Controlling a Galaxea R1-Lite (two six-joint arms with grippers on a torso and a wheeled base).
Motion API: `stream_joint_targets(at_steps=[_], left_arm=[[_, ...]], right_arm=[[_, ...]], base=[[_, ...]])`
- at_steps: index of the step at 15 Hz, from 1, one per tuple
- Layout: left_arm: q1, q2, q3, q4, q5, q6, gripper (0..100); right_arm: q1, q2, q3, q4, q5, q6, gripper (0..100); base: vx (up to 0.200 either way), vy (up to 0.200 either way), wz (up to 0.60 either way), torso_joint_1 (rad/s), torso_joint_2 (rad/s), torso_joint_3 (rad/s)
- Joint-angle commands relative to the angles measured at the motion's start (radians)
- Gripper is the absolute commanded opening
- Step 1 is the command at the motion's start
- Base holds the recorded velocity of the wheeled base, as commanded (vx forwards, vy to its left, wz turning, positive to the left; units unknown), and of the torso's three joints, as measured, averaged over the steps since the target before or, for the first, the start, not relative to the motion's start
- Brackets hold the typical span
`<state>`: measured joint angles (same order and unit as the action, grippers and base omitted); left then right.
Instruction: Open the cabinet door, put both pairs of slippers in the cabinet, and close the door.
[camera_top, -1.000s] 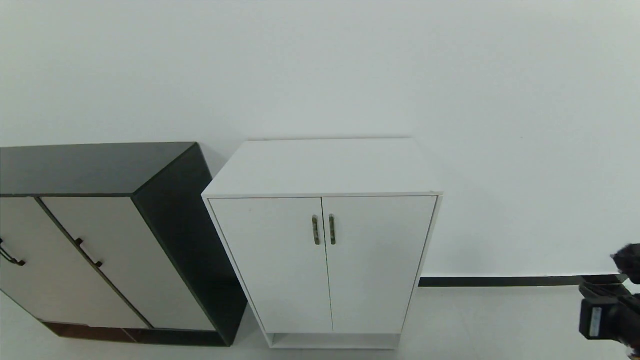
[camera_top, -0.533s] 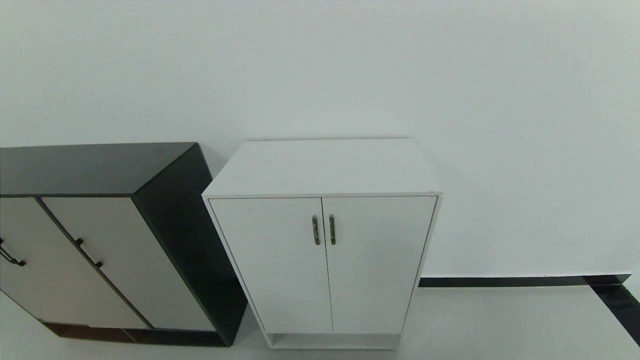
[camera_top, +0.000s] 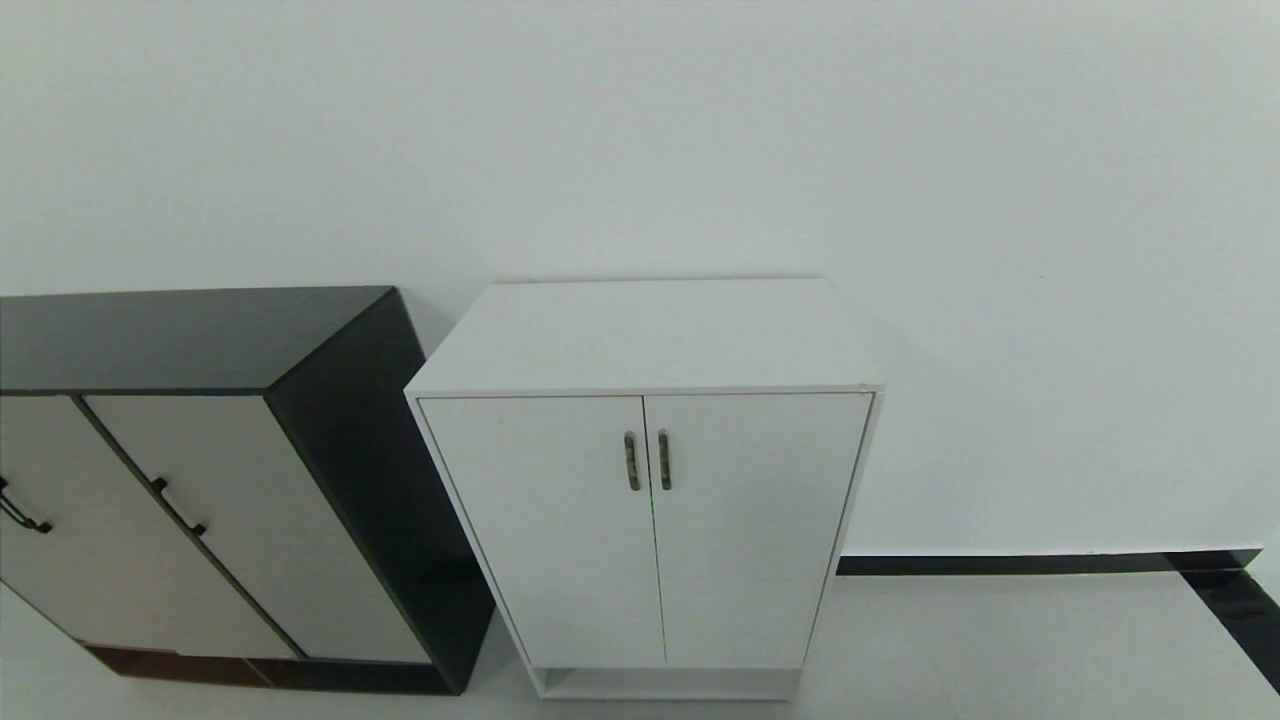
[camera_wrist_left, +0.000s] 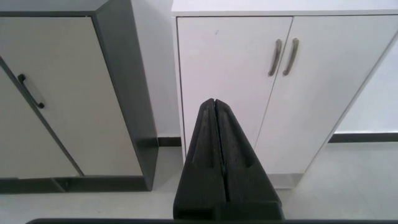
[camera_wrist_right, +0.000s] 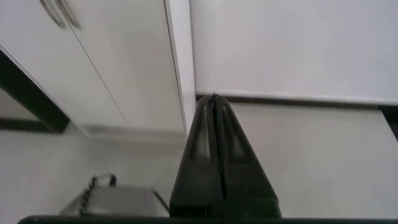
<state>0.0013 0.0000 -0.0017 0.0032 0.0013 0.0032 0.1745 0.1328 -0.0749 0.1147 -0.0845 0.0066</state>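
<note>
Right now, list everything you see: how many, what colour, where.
white cabinet: one, white, centre, against the wall, doors shut.
door handles: two, grey-brown, side by side where its doors meet.
black cabinet: one, black with pale doors, left of the white one.
bar handles: two, black, on its pale doors.
skirting strip: one, black, foot of the wall, right.
left gripper: one, black, shut, facing the white cabinet.
right gripper: one, black, shut, over the floor.
</note>
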Motion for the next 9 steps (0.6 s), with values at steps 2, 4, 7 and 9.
stream_joint_targets(at_steps=[2, 4, 7, 9], left_arm=[[0.000, 0.002, 0.000, 0.000, 0.000, 0.000, 0], [0.000, 0.002, 0.000, 0.000, 0.000, 0.000, 0], [0.000, 0.002, 0.000, 0.000, 0.000, 0.000, 0], [0.000, 0.002, 0.000, 0.000, 0.000, -0.002, 0]], right_arm=[[0.002, -0.036, 0.001, -0.001, 0.003, 0.036, 0], [-0.003, -0.035, 0.001, -0.007, -0.015, 0.015, 0], [-0.073, -0.035, 0.010, -0.033, -0.087, -0.010, 0], [-0.072, -0.035, 0.015, -0.043, -0.090, -0.002, 0]], base=[[0.000, 0.000, 0.00, 0.000, 0.00, 0.000], [0.000, 0.000, 0.00, 0.000, 0.00, 0.000], [0.000, 0.000, 0.00, 0.000, 0.00, 0.000], [0.000, 0.000, 0.00, 0.000, 0.00, 0.000]])
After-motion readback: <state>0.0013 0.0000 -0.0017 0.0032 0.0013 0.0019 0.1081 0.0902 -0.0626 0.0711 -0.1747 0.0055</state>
